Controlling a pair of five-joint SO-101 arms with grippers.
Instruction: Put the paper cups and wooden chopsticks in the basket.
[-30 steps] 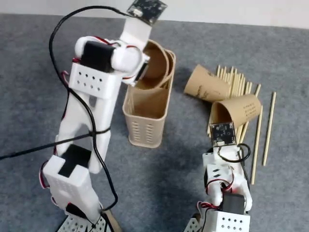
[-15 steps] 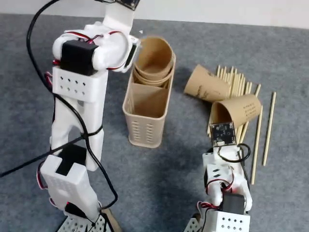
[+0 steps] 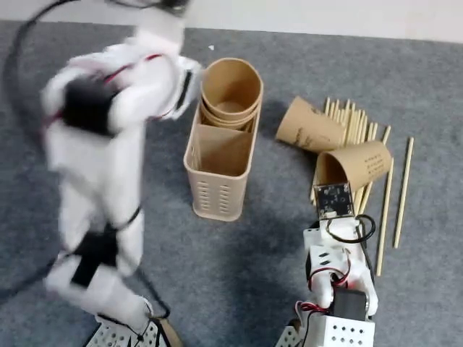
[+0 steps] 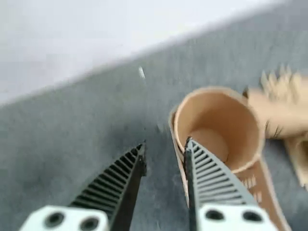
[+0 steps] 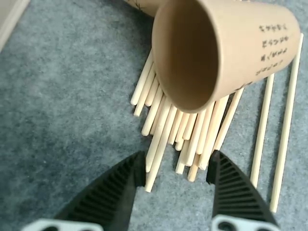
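And the left arm [image 3: 108, 144] is off! A second ago it hung right over the basket [image 3: 217, 191] with its wrist covering the cups. Half a second back it had lifted clear to the left, and now it is swinging away left and nearer, fast enough to smear. The left gripper [image 4: 164, 144] comes away with its jaws apart and nothing between them, just left of the cup stack [image 4: 216, 130].

That cup stack [image 3: 231, 87] stands nested and upright in the basket's far compartment, so I'd call that delivery made. The near compartment looks bare.

On the right, no change at all across the second. The right gripper [image 5: 175, 168] hangs over the near ends of the chopsticks [image 5: 183, 130], jaws part open and empty. The near cup [image 5: 226, 48] lies on its side on the pile, mouth towards the gripper. The far cup [image 3: 309, 126] also lies on its side, just beyond it.

There is plenty left: two cups and the whole fan of chopsticks [image 3: 354, 123] are outside the basket.
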